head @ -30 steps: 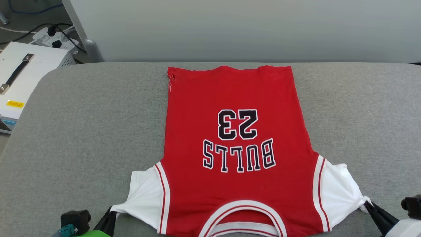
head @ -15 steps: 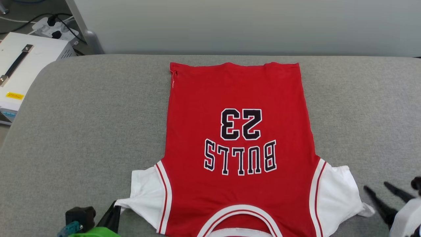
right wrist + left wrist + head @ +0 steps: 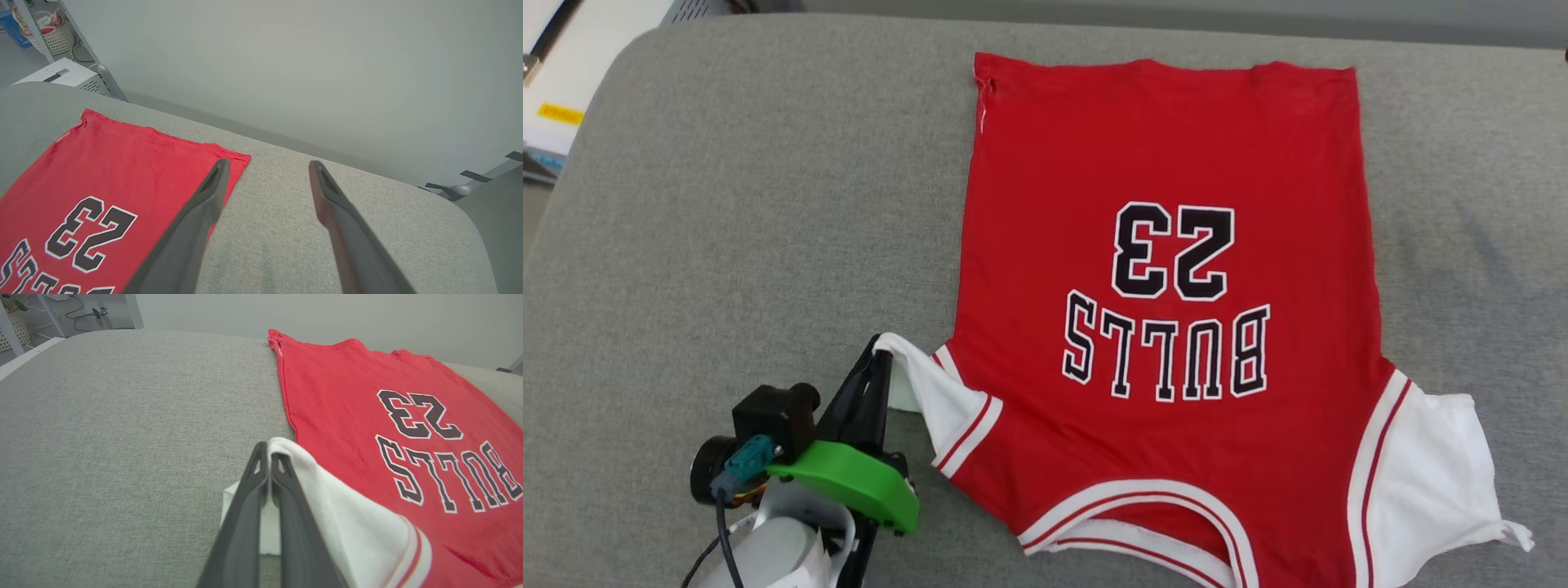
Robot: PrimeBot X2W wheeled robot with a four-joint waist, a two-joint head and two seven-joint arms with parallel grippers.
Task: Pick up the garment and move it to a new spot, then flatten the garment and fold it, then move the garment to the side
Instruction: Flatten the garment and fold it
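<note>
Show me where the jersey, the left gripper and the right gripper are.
jersey (image 3: 1168, 139), head view, red fabric above the number.
left gripper (image 3: 879, 349), head view, shut fingertips clamped on the jersey.
right gripper (image 3: 269, 164), right wrist view, midway between its open fingertips.

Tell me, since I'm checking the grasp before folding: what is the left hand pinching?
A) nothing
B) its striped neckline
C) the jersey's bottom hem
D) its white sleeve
D: the left hand is shut on the white sleeve of the red Bulls jersey, the sleeve's edge pinched between its dark fingers.
</note>
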